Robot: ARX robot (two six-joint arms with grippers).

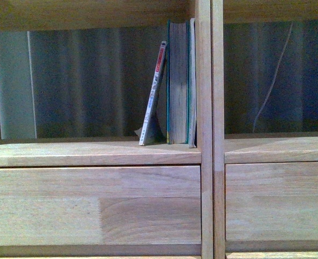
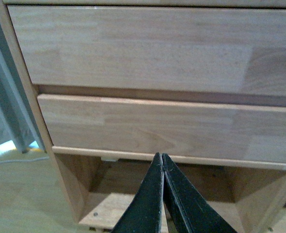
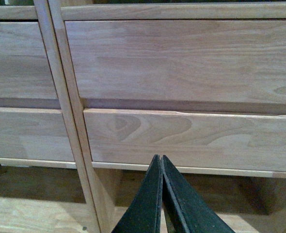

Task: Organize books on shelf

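The thin red-and-white-spined booklet point(image 1: 153, 97) leans against the thick teal-covered book point(image 1: 179, 82) on the light-wood shelf point(image 1: 94, 153); being floppy, it may slump or slide flat. Both the left gripper point(image 2: 162, 158) and right gripper point(image 3: 161, 159) are closed together, empty, low by the drawer fronts point(image 3: 182, 63).

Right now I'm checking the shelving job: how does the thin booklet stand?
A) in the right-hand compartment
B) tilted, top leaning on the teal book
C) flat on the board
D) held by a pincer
B: the thin booklet slants, its top meeting the teal book.

Behind the open compartments, a grey pleated curtain point(image 1: 94, 81) is hanging in dim light, with a thin pale cord point(image 1: 272, 81) trailing down on the right. A light floor point(image 2: 17, 194) is showing at the left.
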